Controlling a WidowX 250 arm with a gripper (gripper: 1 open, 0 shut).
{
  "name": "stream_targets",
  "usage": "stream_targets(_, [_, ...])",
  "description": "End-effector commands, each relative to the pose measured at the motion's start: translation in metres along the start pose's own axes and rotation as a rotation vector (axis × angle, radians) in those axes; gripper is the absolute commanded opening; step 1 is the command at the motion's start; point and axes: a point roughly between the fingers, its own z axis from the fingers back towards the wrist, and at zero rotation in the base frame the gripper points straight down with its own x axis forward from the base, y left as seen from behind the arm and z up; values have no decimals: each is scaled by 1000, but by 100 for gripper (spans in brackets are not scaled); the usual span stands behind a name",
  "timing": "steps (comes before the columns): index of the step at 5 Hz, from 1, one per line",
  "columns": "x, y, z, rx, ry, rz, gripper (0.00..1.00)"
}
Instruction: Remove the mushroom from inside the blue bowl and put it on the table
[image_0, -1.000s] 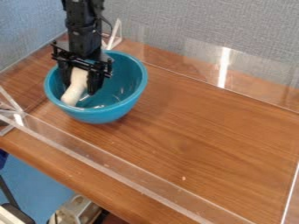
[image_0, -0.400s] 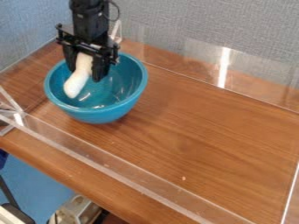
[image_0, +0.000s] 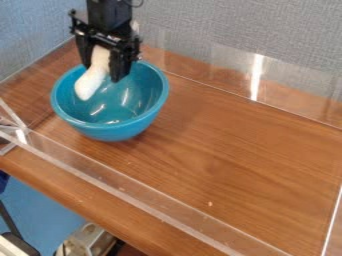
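cream mushroom (image_0: 92, 78) pinched in claw (image_0: 102, 68), above blue bowl (image_0: 110, 103)

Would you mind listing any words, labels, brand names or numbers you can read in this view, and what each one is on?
None can be read: the blue bowl, the mushroom, the gripper holding it and the table show no print at this picture size.

Grey-blue textured wall (image_0: 241, 25) behind; dim, cluttered floor (image_0: 54, 225) below the front edge.
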Motion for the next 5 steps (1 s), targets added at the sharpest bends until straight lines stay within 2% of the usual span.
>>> stream_targets(1, [9, -20, 39, 11, -93, -79, 0])
stream_targets(2, [11, -65, 29, -16, -91, -143, 0])
stream_targets(3, [14, -109, 10, -39, -76, -208, 0])
stream_targets(4, [13, -144, -16, -70, -48, -256, 0])
stream_targets(5, [14, -167, -42, -94, -35, -315, 0])
